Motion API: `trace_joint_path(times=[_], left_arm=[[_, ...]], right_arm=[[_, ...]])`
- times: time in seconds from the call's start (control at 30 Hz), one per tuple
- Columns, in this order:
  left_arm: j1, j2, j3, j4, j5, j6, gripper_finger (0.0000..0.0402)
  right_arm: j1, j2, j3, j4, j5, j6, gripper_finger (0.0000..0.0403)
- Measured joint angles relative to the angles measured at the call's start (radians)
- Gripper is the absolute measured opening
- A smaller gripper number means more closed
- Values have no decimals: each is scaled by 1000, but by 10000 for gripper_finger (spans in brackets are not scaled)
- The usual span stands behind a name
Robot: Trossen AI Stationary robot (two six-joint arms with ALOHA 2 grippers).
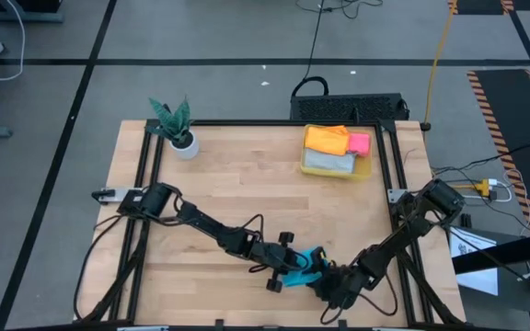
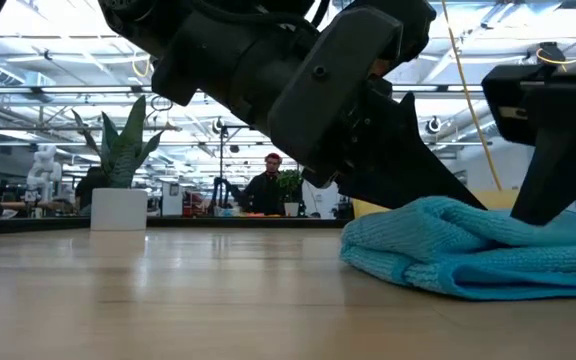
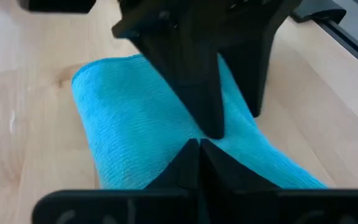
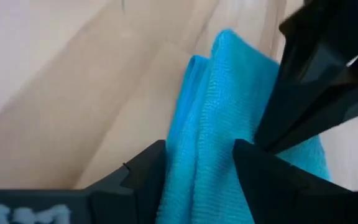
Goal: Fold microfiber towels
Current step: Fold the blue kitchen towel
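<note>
- Blue towel [image 1: 304, 268] lies bunched in a loose fold near the desk's [image 1: 237, 193] front edge, between both arms.
- Left gripper [image 3: 199, 142] — clenched, its fingers meeting tip to tip — presses down on the middle of the cloth; whether it pinches any fabric, I cannot tell.
- Right gripper [image 4: 194, 162] stands released, jaws apart with the folded edge running between them, gripping nothing.
- Other towels sit in the yellow bin [image 1: 337, 153] at the back — orange, pink, grey showing.
- Risk: with the right side let go, the soft layers may spring open or slide.
- Risk: lifting the left gripper could drag snagged pile up and undo the fold.
- Both grippers crowd one spot, so a bump seems possible.
</note>
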Motion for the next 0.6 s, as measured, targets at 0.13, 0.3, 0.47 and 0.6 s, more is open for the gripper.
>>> trace_joint_path(times=[0.13,0.3,0.47,0.6], left_arm=[[0,0,0,7,-21,7,24],[-10,-24,0,23,-120,24,7],[-33,-84,2,-22,-172,35,12],[-66,-130,2,-134,-261,24,24]], right_arm=[[-12,0,0,-51,-4,4,160],[-17,19,1,-49,-10,-29,116],[-16,42,3,-37,-13,-19,66],[-17,31,2,-45,-24,35,19]])
